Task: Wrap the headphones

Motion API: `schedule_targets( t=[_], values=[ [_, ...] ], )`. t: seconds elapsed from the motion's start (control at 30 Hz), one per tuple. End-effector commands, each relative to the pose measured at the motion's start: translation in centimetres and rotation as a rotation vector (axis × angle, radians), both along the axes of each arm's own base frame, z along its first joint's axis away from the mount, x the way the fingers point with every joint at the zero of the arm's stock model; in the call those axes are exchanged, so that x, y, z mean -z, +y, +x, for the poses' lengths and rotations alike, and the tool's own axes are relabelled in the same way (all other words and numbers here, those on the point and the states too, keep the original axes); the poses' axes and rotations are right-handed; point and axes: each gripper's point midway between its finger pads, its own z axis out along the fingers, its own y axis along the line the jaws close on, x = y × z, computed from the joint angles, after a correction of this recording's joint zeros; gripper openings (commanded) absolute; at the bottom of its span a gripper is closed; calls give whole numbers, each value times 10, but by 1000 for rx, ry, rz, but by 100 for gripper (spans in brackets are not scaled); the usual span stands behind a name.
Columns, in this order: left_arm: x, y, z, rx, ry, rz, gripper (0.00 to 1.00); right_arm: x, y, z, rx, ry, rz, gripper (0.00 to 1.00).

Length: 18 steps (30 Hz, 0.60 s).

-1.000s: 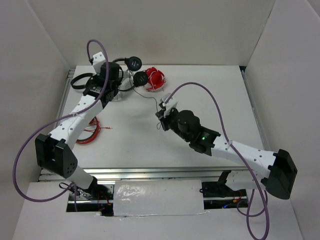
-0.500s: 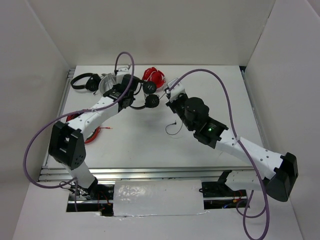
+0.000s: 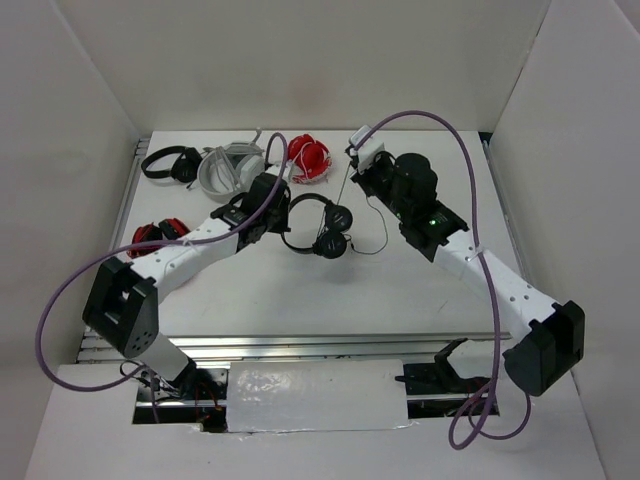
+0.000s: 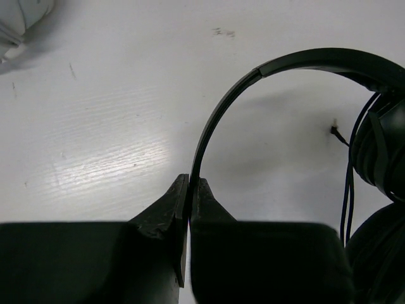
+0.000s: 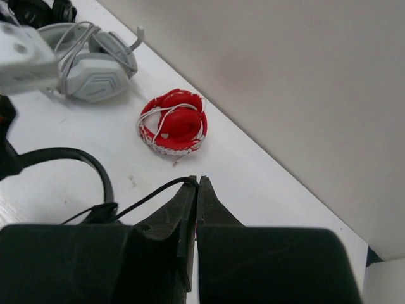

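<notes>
The small black headphones [image 3: 322,226] are near the table's middle, with both earcups at the right end of the thin headband. My left gripper [image 3: 281,218] is shut on the headband [image 4: 221,107], pinching it between both fingertips [image 4: 190,185]. An earcup [image 4: 383,145] shows at the right edge of the left wrist view. My right gripper [image 3: 353,172] is behind the headphones, raised near the back of the table. It is shut on the thin black cable [image 5: 145,199], which arches out of the jaws [image 5: 197,183] and runs down to the headphones. Slack cable [image 3: 382,232] loops to the right of the earcups.
Along the back edge lie another black pair [image 3: 168,163], the larger grey-white headphones [image 3: 228,168] and a wound red pair [image 3: 308,160]. A second red pair [image 3: 155,235] lies at the left beside my left arm. White walls enclose the table.
My left gripper has carried the headphones from the back left toward the table's middle. My right gripper has swung from the middle toward the back, pulling the cable with it.
</notes>
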Motion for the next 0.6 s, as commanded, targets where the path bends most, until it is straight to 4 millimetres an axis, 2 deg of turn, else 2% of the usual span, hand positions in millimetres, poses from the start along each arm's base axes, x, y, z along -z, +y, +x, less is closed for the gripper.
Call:
schedule_targets(
  t=[0.0, 0.03, 0.1, 0.23, 0.3, 0.37, 0.4, 0.5, 0.53, 0.57],
  values=[
    [-51, -31, -12, 188, -149, -103, 0, -17, 15, 4, -164, -39, 18, 0],
    [-61, -34, -18, 213, -171, -119, 0, -14, 15, 6, -171, -21, 25, 0],
    [-64, -42, -29, 265, -177, -137, 0, 0, 12, 19, -177, 24, 35, 0],
    [-85, -49, -45, 331, -220, -187, 0, 24, 13, 32, -221, 123, 88, 0],
    [-93, -48, -46, 326, -240, -209, 0, 38, 12, 35, -218, 177, 120, 0],
    [-101, -46, -48, 313, -255, -229, 0, 40, 9, 35, -228, 175, 150, 0],
    [-105, -43, -46, 293, -264, -225, 0, 51, 8, 31, -227, 196, 163, 0],
    [-108, -38, -43, 268, -262, -206, 0, 46, 1, 26, -206, 171, 197, 0],
    [-106, -36, -42, 254, -258, -195, 0, 35, -2, 22, -195, 138, 212, 0],
    [-105, -34, -41, 241, -252, -193, 0, 34, -5, 21, -182, 128, 221, 0]
  ],
)
